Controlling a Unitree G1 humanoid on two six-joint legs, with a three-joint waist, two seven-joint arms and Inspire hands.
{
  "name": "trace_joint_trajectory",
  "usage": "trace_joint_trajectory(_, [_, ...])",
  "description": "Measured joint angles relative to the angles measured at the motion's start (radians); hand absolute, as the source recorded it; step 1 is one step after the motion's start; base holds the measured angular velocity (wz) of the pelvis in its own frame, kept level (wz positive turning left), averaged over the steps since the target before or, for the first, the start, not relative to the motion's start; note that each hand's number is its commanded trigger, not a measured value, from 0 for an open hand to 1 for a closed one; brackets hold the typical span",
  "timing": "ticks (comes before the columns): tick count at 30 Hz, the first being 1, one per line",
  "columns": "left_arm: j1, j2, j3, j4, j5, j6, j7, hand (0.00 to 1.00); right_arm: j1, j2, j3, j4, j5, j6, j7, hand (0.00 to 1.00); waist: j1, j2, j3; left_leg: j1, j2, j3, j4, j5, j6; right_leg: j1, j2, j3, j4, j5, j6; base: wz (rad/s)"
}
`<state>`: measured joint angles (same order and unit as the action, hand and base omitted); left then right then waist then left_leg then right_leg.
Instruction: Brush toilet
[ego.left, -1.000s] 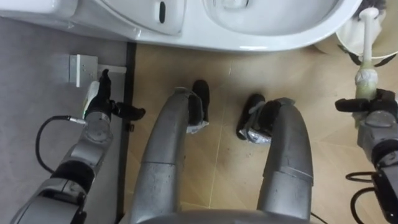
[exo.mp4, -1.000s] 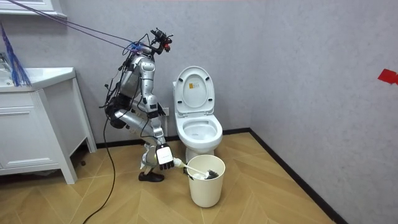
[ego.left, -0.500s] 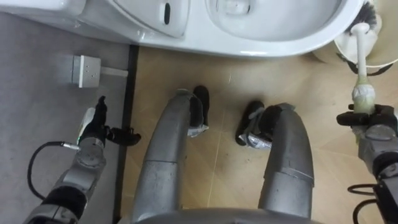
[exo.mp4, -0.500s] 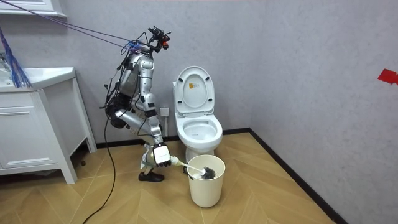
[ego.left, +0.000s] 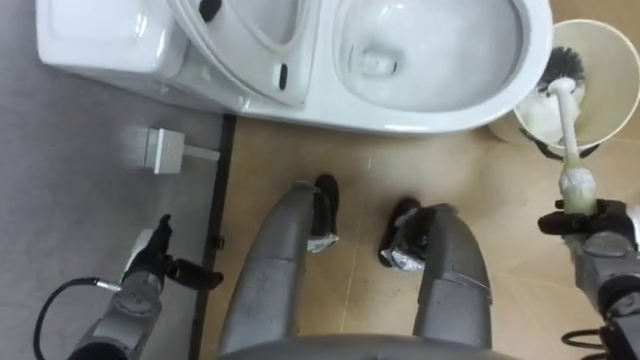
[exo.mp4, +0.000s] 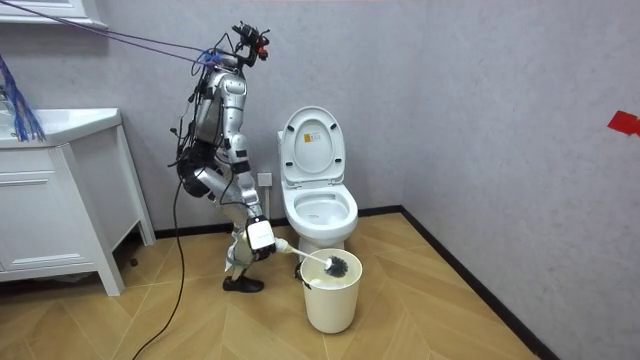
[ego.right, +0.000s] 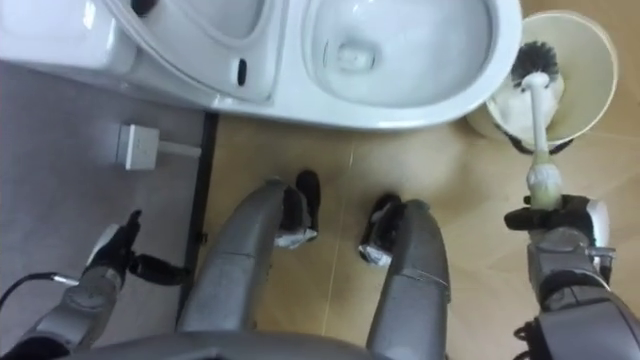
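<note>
The right hand (ego.left: 590, 222), curled round the brush (ego.left: 567, 135) handle, holds it pointing far, head over the bucket (ego.left: 612, 45); the toilet bowl (ego.left: 430, 118) lies just left. Left hand (ego.left: 150, 268) hangs relaxed, unladen

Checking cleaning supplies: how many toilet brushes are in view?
1: the toilet brush is gripped by the right hand, its head over the bucket beside the toilet. More could hide inside it.

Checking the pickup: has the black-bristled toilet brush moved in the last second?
Yes. The black-bristled white toilet brush, in the right robot hand, rose: its head was inside the round cream bucket, now at its rim.
</note>
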<state>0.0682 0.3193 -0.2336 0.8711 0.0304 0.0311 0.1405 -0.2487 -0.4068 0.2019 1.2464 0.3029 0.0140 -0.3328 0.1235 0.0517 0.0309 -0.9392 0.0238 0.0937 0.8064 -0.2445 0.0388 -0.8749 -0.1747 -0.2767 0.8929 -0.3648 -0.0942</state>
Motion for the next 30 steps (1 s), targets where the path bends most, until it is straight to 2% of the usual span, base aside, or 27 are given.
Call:
trace_joint_trajectory(3, [-0.001, -0.009, 0.005, 0.075, 0.001, -0.02, -0.007, 0.0, 0.014, 0.044, -0.031, 0.0, 0.006, -0.006, 0.013, 1.0, -0.012, -0.004, -0.0001, 0.107, 0.0, -0.002, -0.072, 0.006, -0.006, 0.111, 0.014, -0.01, -0.079, 0.011, 0.007, 0.0])
trace_joint_trajectory(6, [0.002, -0.028, 0.049, 0.124, 0.003, -0.025, -0.018, 0.0, 0.058, 0.062, -0.051, 0.0, -0.002, -0.02, 0.032, 1.0, -0.018, -0.008, -0.0005, 0.215, 0.0, -0.006, -0.131, 0.008, -0.01, 0.231, 0.024, -0.028, -0.152, 0.014, 0.015, 0.09])
trace_joint_trajectory(8, [0.026, -0.03, 0.077, 0.118, 0.008, -0.03, -0.018, 0.0, 0.094, 0.069, -0.069, -0.013, -0.005, -0.023, 0.034, 1.0, -0.018, -0.019, -0.0041, 0.276, 0.0, -0.005, -0.166, 0.008, -0.011, 0.295, 0.028, -0.035, -0.194, 0.015, 0.021, 0.1])
trace_joint_trajectory(11, [0.088, -0.031, 0.123, 0.073, 0.02, -0.031, -0.016, 0.0, 0.153, 0.073, -0.074, -0.043, -0.005, -0.025, 0.032, 1.0, -0.029, -0.036, -0.0139, 0.393, 0.0, -0.006, -0.237, 0.01, -0.014, 0.426, 0.04, -0.054, -0.283, 0.022, 0.036, 0.14])
trace_joint_trajectory(13, [0.142, -0.033, 0.16, 0.013, 0.025, -0.032, -0.015, 0.0, 0.196, 0.103, -0.112, -0.05, -0.037, -0.03, 0.029, 1.0, -0.049, -0.051, -0.0261, 0.48, 0.0, -0.011, -0.282, 0.01, -0.015, 0.535, 0.051, -0.08, -0.362, 0.029, 0.05, 0.3])
trace_joint_trajectory(14, [0.15, -0.034, 0.161, 0.004, 0.027, -0.033, -0.016, 0.0, 0.204, 0.109, -0.118, -0.05, -0.043, -0.03, 0.029, 1.0, -0.049, -0.055, -0.0265, 0.505, 0.0, -0.011, -0.294, 0.01, -0.015, 0.564, 0.055, -0.082, -0.382, 0.032, 0.055, 0.14])
trace_joint_trajectory(16, [0.21, -0.047, 0.166, -0.07, 0.045, -0.038, -0.016, 0.0, 0.245, 0.115, -0.118, -0.087, -0.078, -0.03, 0.028, 1.0, -0.049, -0.059, -0.0295, 0.599, -0.003, -0.01, -0.349, 0.01, -0.015, 0.671, 0.07, -0.085, -0.471, 0.052, 0.072, 0.02])
trace_joint_trajectory(19, [0.28, -0.068, 0.201, -0.211, 0.077, -0.044, -0.016, 0.0, 0.296, 0.118, -0.116, -0.163, -0.086, -0.047, 0.028, 1.0, -0.047, -0.064, -0.0298, 0.687, -0.016, -0.017, -0.402, 0.01, -0.014, 0.763, 0.076, -0.087, -0.538, 0.065, 0.086, 0.03])
trace_joint_trajectory(22, [0.33, -0.084, 0.219, -0.301, 0.141, -0.064, -0.017, 0.0, 0.318, 0.129, -0.116, -0.182, -0.138, -0.047, 0.031, 1.0, -0.041, -0.071, -0.027, 0.767, -0.035, -0.015, -0.439, 0.01, -0.014, 0.845, 0.079, -0.094, -0.578, 0.069, 0.097, 0.03])
trace_joint_trajectory(25, [0.382, -0.085, 0.221, -0.414, 0.166, -0.075, -0.017, 0.0, 0.327, 0.134, -0.115, -0.242, -0.191, -0.05, 0.042, 1.0, -0.041, -0.069, -0.0278, 0.782, -0.036, -0.024, -0.438, 0.01, -0.014, 0.874, 0.077, -0.11, -0.595, 0.07, 0.1, 0.1])
trace_joint_trajectory(27, [0.422, -0.085, 0.222, -0.504, 0.183, -0.086, -0.017, 0.0, 0.33, 0.134, -0.115, -0.261, -0.209, -0.057, 0.045, 1.0, -0.042, -0.072, -0.0252, 0.796, -0.038, -0.039, -0.443, 0.01, -0.014, 0.896, 0.078, -0.119, -0.605, 0.072, 0.101, 0.21])
trace_joint_trajectory(28, [0.439, -0.085, 0.226, -0.537, 0.209, -0.1, -0.017, 0.0, 0.33, 0.133, -0.117, -0.269, -0.231, -0.058, 0.045, 1.0, -0.039, -0.073, -0.0249, 0.806, -0.039, -0.042, -0.446, 0.01, -0.014, 0.904, 0.077, -0.124, -0.61, 0.072, 0.102, 0.18])
trace_joint_trajectory(30, [0.452, -0.089, 0.237, -0.571, 0.267, -0.103, -0.014, 0.0, 0.326, 0.129, -0.117, -0.279, -0.266, -0.067, 0.045, 1.0, -0.033, -0.073, -0.0252, 0.812, -0.039, -0.044, -0.446, 0.01, -0.014, 0.925, 0.076, -0.139, -0.623, 0.073, 0.103, 0.16])
